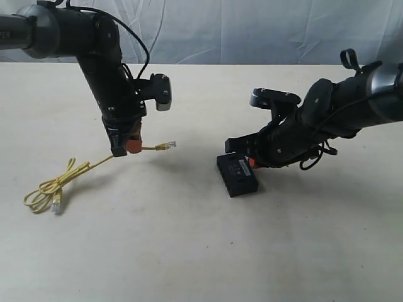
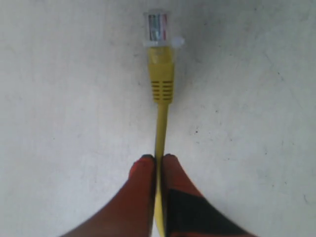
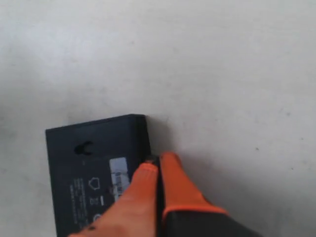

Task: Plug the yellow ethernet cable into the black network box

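Observation:
My left gripper (image 1: 126, 150) is shut on the yellow ethernet cable (image 2: 162, 84), pinching the cord a short way behind its clear plug (image 2: 156, 27). The plug (image 1: 165, 146) sticks out above the table towards the black network box (image 1: 237, 175). The rest of the cable trails down to a loose bundle (image 1: 53, 185) on the table at the left, with the second plug beside it. My right gripper (image 1: 250, 162) is shut on one long edge of the box (image 3: 84, 168), one orange finger (image 3: 133, 192) lying over its labelled top and the other outside its side wall.
The box lies flat on the pale table (image 1: 201, 251). A stretch of bare table separates the held plug from the box. A white backdrop (image 1: 252, 31) hangs behind the far edge.

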Controlling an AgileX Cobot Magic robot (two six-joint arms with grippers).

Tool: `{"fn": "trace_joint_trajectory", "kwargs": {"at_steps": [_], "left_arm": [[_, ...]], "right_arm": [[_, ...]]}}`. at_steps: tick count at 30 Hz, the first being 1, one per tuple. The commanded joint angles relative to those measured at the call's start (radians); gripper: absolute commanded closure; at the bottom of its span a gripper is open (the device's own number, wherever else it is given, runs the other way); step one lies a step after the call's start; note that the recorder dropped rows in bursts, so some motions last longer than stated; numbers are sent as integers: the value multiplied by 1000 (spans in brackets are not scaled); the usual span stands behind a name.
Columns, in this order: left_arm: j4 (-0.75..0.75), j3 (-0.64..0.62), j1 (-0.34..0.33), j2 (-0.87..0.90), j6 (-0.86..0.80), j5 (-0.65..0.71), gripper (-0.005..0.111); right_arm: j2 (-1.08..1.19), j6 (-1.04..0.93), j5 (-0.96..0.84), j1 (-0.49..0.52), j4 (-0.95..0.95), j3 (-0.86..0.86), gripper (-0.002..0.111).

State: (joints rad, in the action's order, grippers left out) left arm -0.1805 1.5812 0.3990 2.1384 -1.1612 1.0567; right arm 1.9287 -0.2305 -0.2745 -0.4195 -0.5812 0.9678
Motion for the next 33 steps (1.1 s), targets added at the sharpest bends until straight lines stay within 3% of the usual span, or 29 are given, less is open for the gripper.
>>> {"fn": "trace_joint_trajectory", "kwargs": {"at_steps": [1,5,10,24,33], "left_arm": [[-41,-7,2,-15,-2,6,107],[-71,-79,2,-76,2,-58,107],[-130,-309,4,-209,1,-218,107],[-51,-324,209,-205,84,-301,107],[-47,-324,243,-111,136,-333,107]], "right_arm": [[1,-4,15,-2,-4,5,109],[-20,-6,9,0,-4,5,109],[-46,-8,-52,56,1,5,109],[-46,-73,-133,94,-39,5,109],[-46,-73,-130,90,-57,5,109]]}}
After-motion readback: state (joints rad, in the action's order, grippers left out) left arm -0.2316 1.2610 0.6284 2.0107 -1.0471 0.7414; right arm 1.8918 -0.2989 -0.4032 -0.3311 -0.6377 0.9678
